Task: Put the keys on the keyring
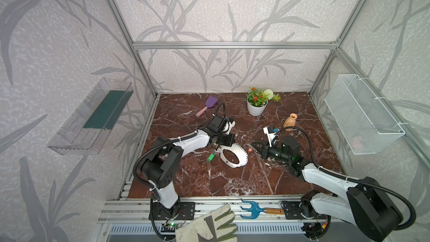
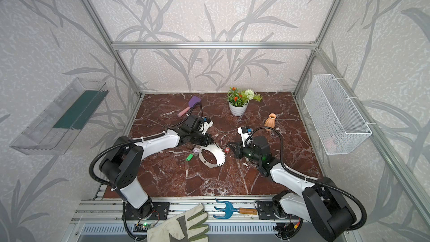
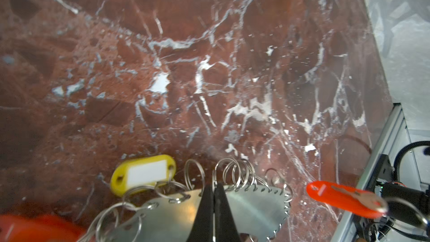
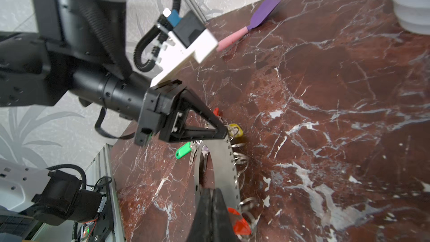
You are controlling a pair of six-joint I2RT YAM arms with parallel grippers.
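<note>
Front tabletop (image 1: pixel 209 182) open; keyring (image 1: pixel 242 155) mid-table, vase (image 1: pixel 290 122), plant pot (image 1: pixel 256 109), spatula (image 1: pixel 207 106) behind obstruct.

Closed right pincer (image 4: pixel 211 190) near grey keyring (image 4: pixel 221 159)

Blurred red key tag (image 3: pixel 35 228), half out of frame, left wrist view.

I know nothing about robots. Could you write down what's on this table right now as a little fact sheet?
surface: table, red marble look
keyring: grey C-shaped band fringed with silver rings, lying mid-table
left gripper: shut on the band's ringed edge
right gripper: shut, apparently empty, near the red key tag
green key tag: loose on the table beside the band
yellow key tag: seems hooked to a ring
</note>
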